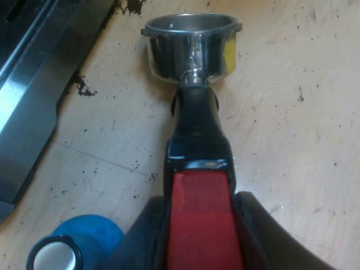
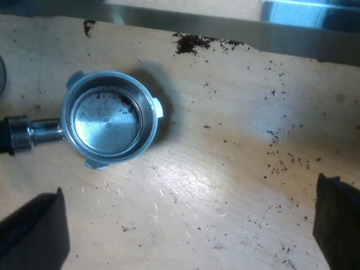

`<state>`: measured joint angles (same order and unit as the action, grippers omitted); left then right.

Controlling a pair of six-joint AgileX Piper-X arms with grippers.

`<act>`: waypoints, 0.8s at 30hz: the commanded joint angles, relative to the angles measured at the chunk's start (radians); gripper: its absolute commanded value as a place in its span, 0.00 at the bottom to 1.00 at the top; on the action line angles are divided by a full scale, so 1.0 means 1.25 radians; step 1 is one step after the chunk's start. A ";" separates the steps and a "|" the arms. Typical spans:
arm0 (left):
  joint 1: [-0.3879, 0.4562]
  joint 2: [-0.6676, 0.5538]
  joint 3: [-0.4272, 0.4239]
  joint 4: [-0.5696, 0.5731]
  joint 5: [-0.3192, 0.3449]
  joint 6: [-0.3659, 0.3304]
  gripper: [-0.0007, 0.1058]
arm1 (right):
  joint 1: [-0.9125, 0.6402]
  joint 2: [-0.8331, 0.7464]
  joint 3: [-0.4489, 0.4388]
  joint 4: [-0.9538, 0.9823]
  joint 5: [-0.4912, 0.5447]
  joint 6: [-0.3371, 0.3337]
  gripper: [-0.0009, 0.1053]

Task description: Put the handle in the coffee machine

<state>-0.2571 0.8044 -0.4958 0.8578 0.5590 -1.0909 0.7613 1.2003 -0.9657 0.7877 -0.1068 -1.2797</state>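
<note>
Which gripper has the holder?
The left gripper, shut on the red end of the holder. The right gripper hangs open above the table, gripping nothing.

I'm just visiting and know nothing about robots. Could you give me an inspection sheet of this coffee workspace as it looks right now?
Surface: light wooden tabletop, scratched.
Job's things: metal holder outside the machine, its basket resting on the tabletop and nearly empty.
Clutter: coffee grounds scattered about, thickest along the machine's edge; blue tamper beside the holder's red end.
End effectors: left end effector closed on the holder's red end; right end effector open, above the tabletop near the basket.
Cables: nothing seen.
Surroundings: metal edge of what looks like the espresso machine bordering the tabletop.
</note>
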 commanded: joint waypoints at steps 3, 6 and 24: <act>0.000 -0.004 -0.008 -0.017 -0.013 -0.008 0.01 | 0.001 -0.006 -0.002 -0.025 -0.028 -0.002 0.85; 0.000 -0.004 -0.008 -0.036 -0.033 -0.008 0.01 | 0.001 -0.006 -0.002 -0.061 -0.051 -0.002 0.85; -0.002 -0.011 -0.054 0.034 -0.042 -0.008 0.01 | 0.001 -0.006 -0.002 -0.098 -0.112 -0.002 0.85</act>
<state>-0.2571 0.8044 -0.5514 0.8808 0.4928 -1.0909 0.7613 1.2003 -0.9657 0.6692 -0.2232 -1.2784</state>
